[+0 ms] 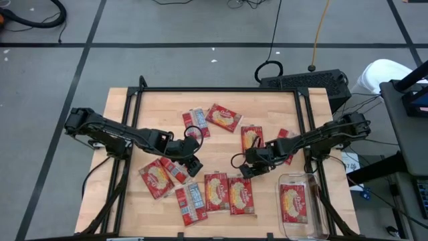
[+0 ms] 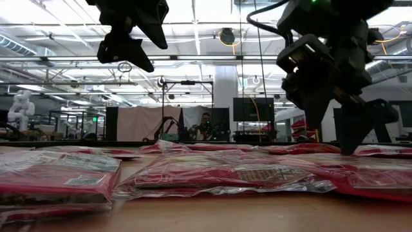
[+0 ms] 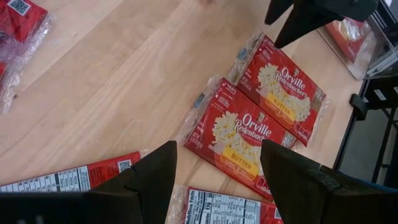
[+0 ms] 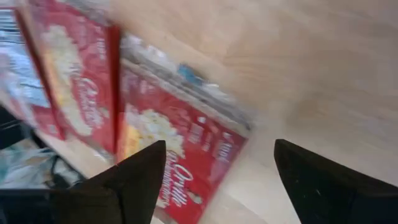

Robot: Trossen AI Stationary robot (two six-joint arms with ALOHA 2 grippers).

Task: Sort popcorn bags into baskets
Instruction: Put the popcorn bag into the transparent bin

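Several red popcorn bags lie flat on the wooden table (image 1: 147, 114). Two picture-side-up bags (image 1: 216, 191) (image 1: 241, 195) lie side by side near the front middle. A clear bin (image 1: 319, 201) at the front right holds one bag (image 1: 293, 203). My left gripper (image 1: 194, 164) is open and empty above the table, left of those two bags (image 3: 242, 140) (image 3: 283, 87). My right gripper (image 1: 244, 167) is open and empty just above the right-hand bag's far end (image 4: 174, 149). Only the left one hangs clear of the bags in the low view (image 2: 125, 45) (image 2: 322, 84).
More bags lie at the far middle (image 1: 223, 117) (image 1: 196, 122) (image 1: 251, 137), under the right arm (image 1: 286, 144), and at the front left (image 1: 157, 179) (image 1: 190, 203). A black frame (image 1: 134, 107) runs round the table. Bare wood shows at the far left.
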